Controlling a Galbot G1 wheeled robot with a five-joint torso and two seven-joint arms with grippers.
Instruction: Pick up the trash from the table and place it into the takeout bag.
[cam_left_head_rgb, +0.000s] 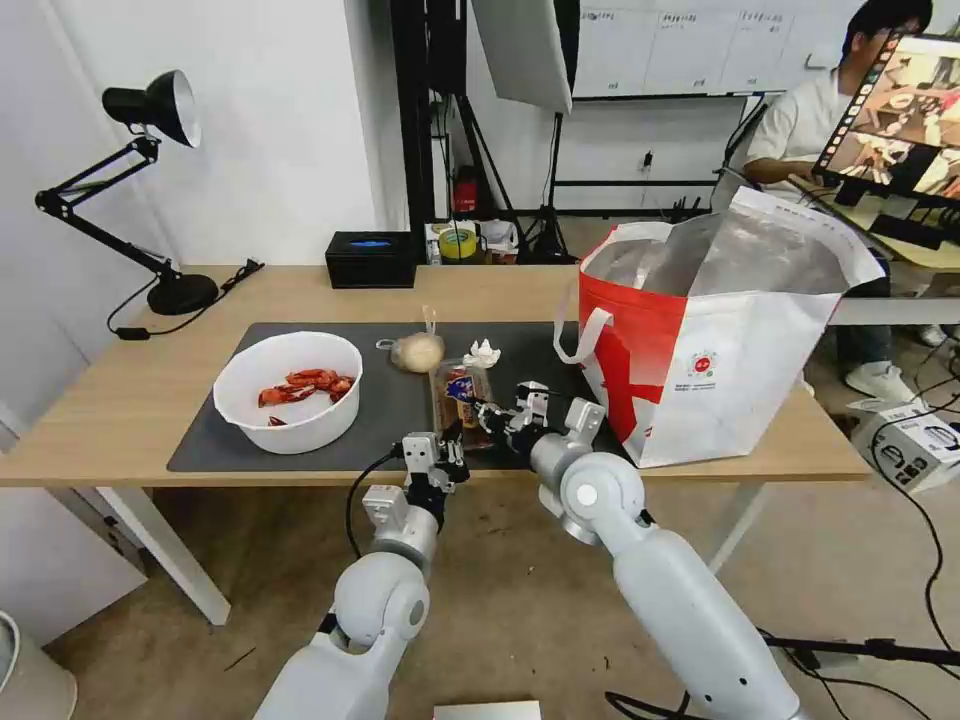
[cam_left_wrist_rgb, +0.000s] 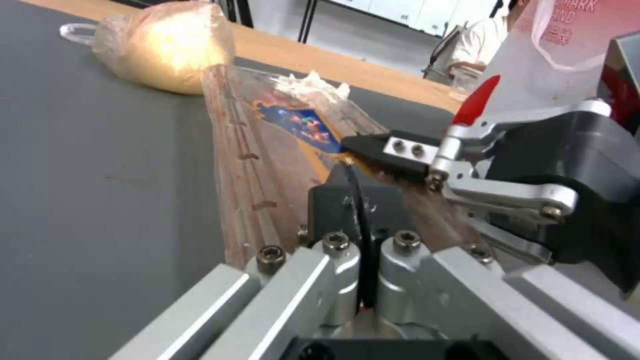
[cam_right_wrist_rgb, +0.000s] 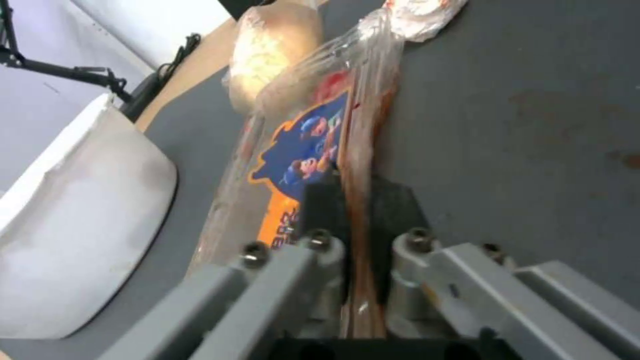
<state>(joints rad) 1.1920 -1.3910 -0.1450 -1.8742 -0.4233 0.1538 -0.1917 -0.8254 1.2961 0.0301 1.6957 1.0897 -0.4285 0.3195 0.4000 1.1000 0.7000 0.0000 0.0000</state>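
On the table (cam_left_head_rgb: 100, 400), the dark mat (cam_left_head_rgb: 390, 420) carries the trash. A white bowl (cam_left_head_rgb: 288, 425) of red crayfish shells sits at the left. The beige lump in its clear bag (cam_left_head_rgb: 418, 352) and a crumpled tissue (cam_left_head_rgb: 483, 352) lie behind the clear tray (cam_left_head_rgb: 460, 390). My left gripper (cam_left_head_rgb: 452, 462) is shut on the tray's near end (cam_left_wrist_rgb: 280, 145). My right gripper (cam_left_head_rgb: 497, 415) is closing on the tray's side rim (cam_right_wrist_rgb: 300, 145). The takeout bag (cam_left_head_rgb: 740, 370) stands open just right of the tray.
A black desk lamp (cam_left_head_rgb: 150, 110) stands at the table's far left corner and a small black box (cam_left_head_rgb: 370, 258) at the back edge. A cardboard box (cam_left_head_rgb: 920, 440) and cables lie on the floor to the right.
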